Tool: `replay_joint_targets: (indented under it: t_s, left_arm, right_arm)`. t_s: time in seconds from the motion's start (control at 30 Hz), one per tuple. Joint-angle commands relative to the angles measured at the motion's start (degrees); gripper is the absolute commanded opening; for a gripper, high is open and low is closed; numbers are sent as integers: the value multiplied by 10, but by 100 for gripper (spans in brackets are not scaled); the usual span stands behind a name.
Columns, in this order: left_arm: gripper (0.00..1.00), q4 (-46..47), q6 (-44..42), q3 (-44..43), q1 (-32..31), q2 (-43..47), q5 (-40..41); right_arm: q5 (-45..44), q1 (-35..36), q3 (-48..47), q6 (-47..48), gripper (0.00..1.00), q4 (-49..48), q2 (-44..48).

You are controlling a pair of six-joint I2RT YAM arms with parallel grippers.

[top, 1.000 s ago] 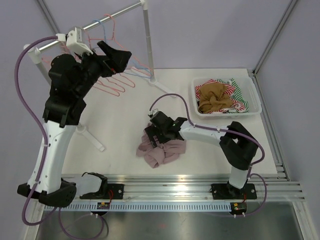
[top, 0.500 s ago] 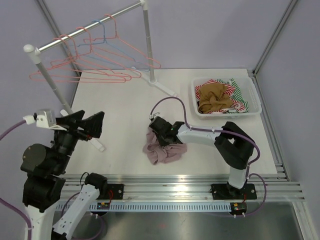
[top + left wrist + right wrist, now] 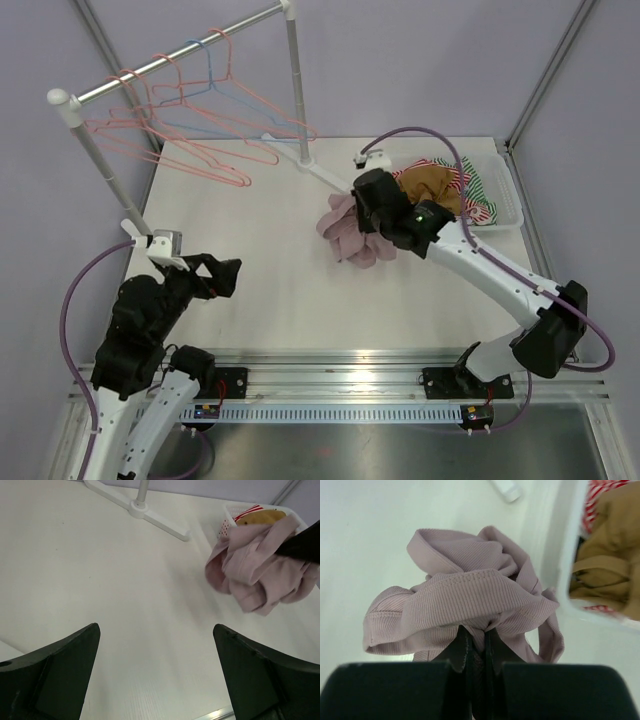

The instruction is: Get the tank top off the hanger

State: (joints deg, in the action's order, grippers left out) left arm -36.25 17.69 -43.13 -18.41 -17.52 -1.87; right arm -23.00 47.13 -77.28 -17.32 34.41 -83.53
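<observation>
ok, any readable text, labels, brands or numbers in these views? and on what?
No readable text in any view.
The small boards on the front rail: coloured marks only, too small to read.
The tank top, basket and hangers: no print or label visible.

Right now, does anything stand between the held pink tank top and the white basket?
Nothing visible does. The right end effector grips the tank top just beside the basket; only its near wall separates them.
</observation>
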Motion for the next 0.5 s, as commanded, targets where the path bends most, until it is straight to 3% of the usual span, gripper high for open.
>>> replay_joint_targets:
  t_s: [0.0, 0.2, 0.4, 0.47]
  left_arm:
    - [99, 18, -9, -12, 0, -22, 8]
    - [99, 9, -13, -16, 0, -49, 6]
    - [99, 14, -13, -13, 0, -39, 6]
    - [99, 11, -13, -14, 0, -38, 16]
  right_arm:
    - [-52, -56, -87, 24, 0, 49, 34]
    - [-60, -189, -182, 55, 0, 68, 14]
    - [120, -362, -227, 69, 0, 72, -57]
    - [160, -388, -222, 63, 0, 70, -95]
